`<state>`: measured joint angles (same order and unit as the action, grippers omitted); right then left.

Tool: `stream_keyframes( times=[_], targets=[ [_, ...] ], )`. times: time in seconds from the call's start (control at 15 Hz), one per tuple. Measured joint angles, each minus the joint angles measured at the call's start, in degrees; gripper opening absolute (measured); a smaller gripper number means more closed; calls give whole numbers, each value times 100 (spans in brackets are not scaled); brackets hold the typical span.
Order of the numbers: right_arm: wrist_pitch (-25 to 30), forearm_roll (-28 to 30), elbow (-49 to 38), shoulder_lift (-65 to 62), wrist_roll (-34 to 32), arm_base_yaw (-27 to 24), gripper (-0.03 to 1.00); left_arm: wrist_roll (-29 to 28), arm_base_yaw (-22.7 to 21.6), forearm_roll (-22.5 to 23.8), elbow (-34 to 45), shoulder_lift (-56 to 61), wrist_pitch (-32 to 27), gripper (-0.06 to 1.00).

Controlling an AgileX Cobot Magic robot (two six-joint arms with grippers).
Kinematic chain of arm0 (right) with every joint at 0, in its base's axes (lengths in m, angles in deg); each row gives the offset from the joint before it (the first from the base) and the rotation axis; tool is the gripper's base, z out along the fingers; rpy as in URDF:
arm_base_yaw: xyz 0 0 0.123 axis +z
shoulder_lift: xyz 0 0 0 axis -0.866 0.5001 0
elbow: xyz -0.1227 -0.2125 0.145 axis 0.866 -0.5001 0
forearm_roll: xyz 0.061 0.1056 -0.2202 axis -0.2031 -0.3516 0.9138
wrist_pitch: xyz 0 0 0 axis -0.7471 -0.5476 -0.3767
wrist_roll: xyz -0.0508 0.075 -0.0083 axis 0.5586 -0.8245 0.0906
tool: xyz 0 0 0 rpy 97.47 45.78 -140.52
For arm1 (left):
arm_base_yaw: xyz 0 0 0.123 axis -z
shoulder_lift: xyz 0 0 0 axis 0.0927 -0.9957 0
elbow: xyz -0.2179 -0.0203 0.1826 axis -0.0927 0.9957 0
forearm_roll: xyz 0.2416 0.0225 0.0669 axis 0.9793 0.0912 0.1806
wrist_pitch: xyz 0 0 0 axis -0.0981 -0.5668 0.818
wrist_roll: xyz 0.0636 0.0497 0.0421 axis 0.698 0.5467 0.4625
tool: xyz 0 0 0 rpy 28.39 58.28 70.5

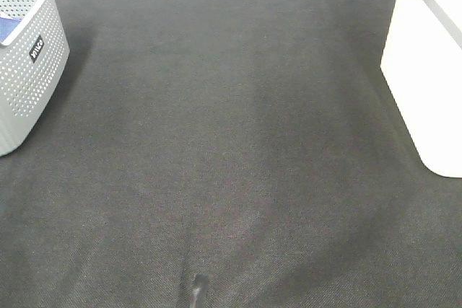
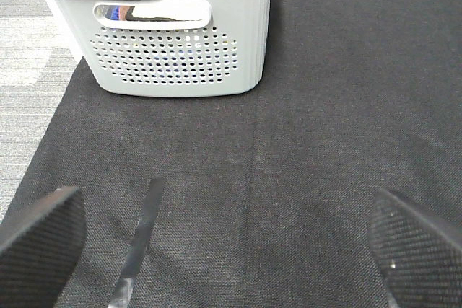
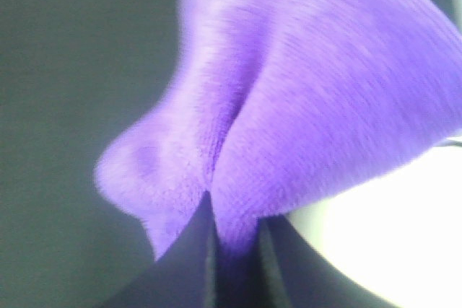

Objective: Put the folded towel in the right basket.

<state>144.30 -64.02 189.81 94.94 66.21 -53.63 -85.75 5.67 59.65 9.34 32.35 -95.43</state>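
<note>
The right gripper is clamped on the folded towel. The purple cloth bunches up out of the dark fingers and fills most of the right wrist view, blurred by closeness. A bright white surface shows past the cloth's edge, but I cannot tell whether that is the bin. In the exterior high view the right basket stands at the right edge of the dark mat, and neither the arms nor the towel appear there. The left gripper is spread wide with nothing between its fingers. It faces the grey perforated basket (a blue cloth lies inside), which sits at the mat's left edge.
</note>
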Motion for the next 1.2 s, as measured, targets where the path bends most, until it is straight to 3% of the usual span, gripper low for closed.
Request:
stream_keyframes(
  times=[0.27, 0.33, 0.4, 0.53, 0.6, 0.67, 0.87, 1.2],
  targets=[
    [57, 350, -1306, -166, -103, -1071, 9, 0, 0, 0, 0, 0, 0, 99],
    [57, 464, -1604, -166, -315, -1261, 17, 0, 0, 0, 0, 0, 0, 99],
    [57, 619, -1908, -166, -516, -1404, 34, 0, 0, 0, 0, 0, 0, 99],
    [74, 865, -2315, -166, -716, -1467, 79, 0, 0, 0, 0, 0, 0, 99],
    [74, 865, -2315, -166, -716, -1467, 79, 0, 0, 0, 0, 0, 0, 99],
    [74, 768, -2366, -166, -722, -1455, 89, 0, 0, 0, 0, 0, 0, 99],
    [74, -218, -2372, -229, -195, -1358, 97, 0, 0, 0, 0, 0, 0, 99],
    [69, 115, -2492, -676, -464, 63, 97, 0, 0, 0, 0, 0, 0, 99]
  ],
)
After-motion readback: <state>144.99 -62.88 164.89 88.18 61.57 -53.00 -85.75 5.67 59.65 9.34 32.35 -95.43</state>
